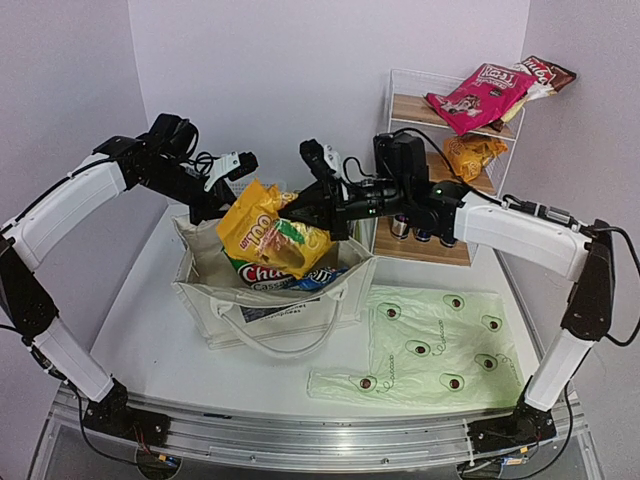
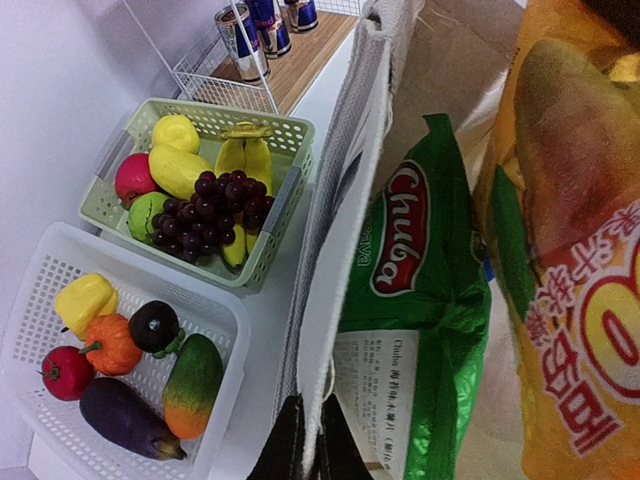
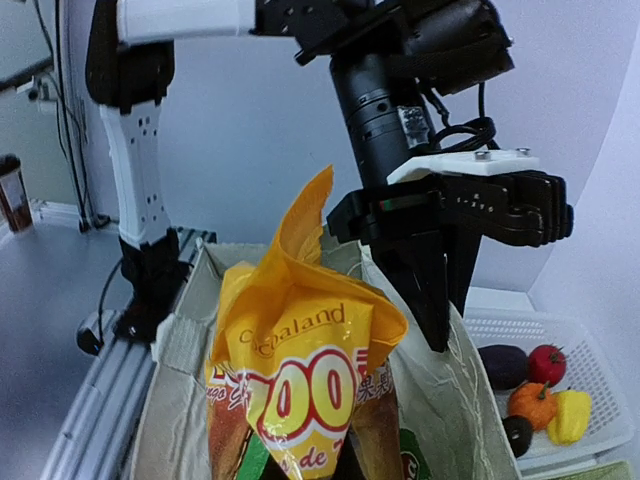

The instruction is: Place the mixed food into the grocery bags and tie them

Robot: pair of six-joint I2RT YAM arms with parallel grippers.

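Left jaws are pinched on the rim of the canvas tote [image 1: 200, 305], right jaws are clamped on the orange snack packet [image 1: 250, 225], dangling it in the tote's mouth over the green Chuba packet [image 1: 262, 272].

White table [image 1: 140, 300], seen from above. Standing directly on it, near the centre: an open beige canvas tote [image 1: 230, 305]. Right of the tote, lying flat and apart from it: a pale-green avocado-print plastic bag [image 1: 440, 335]. Behind the bag, in the far right corner: a white wire rack [image 1: 392, 110] with wooden boards. Drink cans [image 1: 402, 226] stand on the lowest board, an orange snack packet [image 1: 470, 155] on the next, a pink snack packet [image 1: 478, 95] on top. Left wrist view: just beside the tote's wall, a green slotted basket [image 2: 288, 190] and a white slotted basket [image 2: 130, 262] rest side by side on the table, the green one holding fruit, the white one mostly vegetables.
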